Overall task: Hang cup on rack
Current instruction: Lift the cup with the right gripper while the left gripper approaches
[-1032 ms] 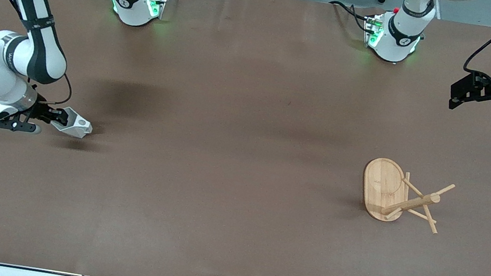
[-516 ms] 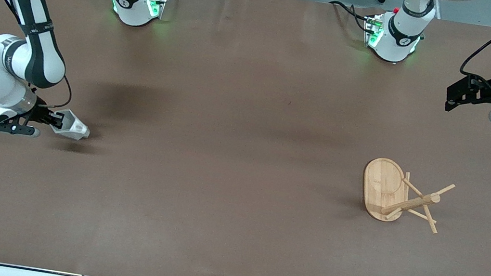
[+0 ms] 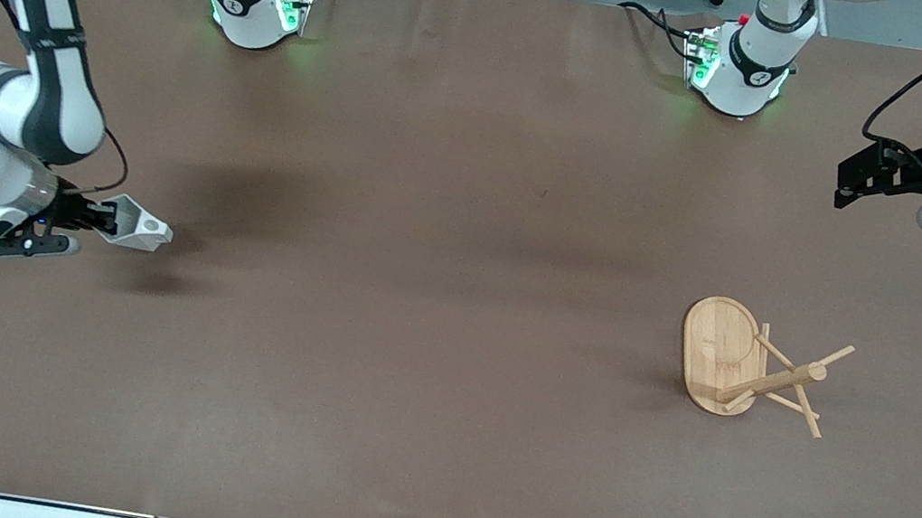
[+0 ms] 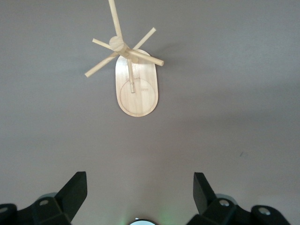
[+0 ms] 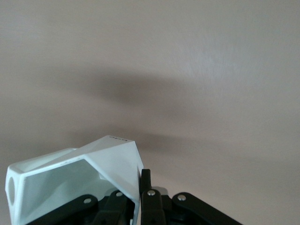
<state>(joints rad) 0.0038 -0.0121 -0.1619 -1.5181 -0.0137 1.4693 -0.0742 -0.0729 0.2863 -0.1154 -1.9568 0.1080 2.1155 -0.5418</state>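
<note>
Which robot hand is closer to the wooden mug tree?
The left hand, open in the air toward the mug tree's end. The right hand grips the white cup at the table's right-arm end.

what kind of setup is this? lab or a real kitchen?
Most likely a robotics lab bench: two arm bases bolted along a plain brown table, loose cables at its edges, and only a cup in the right pincer and a bamboo rack as props.
</note>
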